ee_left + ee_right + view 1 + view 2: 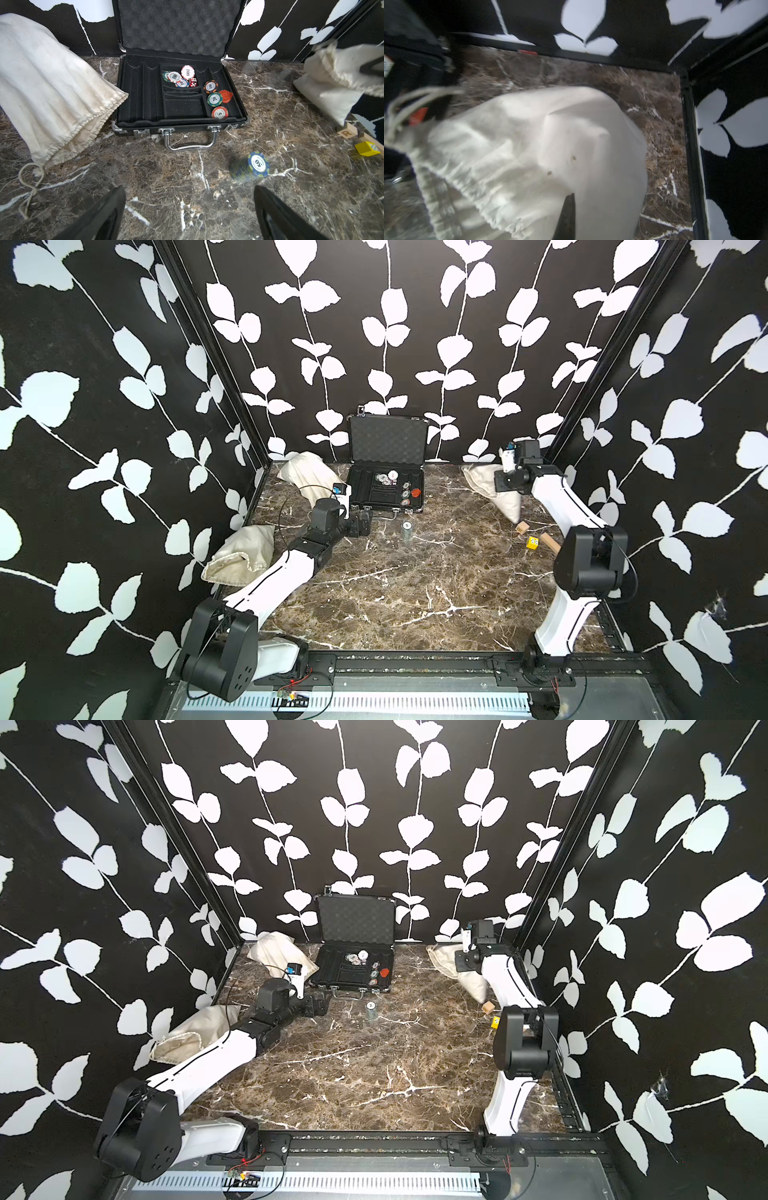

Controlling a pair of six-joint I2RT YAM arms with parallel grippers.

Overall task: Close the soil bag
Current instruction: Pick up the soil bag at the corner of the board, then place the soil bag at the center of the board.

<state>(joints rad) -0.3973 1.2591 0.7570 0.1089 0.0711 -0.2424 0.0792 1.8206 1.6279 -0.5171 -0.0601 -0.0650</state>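
Item: soil bag (496, 491). We are logging it in the far right corner of the table (415, 593), close to the side wall, with its gathered hem (467, 182) seemingly turned toward the case (386, 512).

Handling: we are judging it soft, sagging cream cloth, likely heavy in the filled end and limp at the mouth. It should not slip, but it will bunch under any pinch.

Hold: we are recommending the cord (415, 97) trailing from the hem, pulled while the hem is pinned.

Right gripper (568, 207): clenched on a fold of the bag's cloth near the hem.

Left gripper (189, 189): jaws spread wide, holding nothing, hanging over bare table in front of the case.

Nearby: chip stack (406, 531), two other bags (305, 475) (241, 551), and blocks (532, 541) just beside the soil bag's near end.
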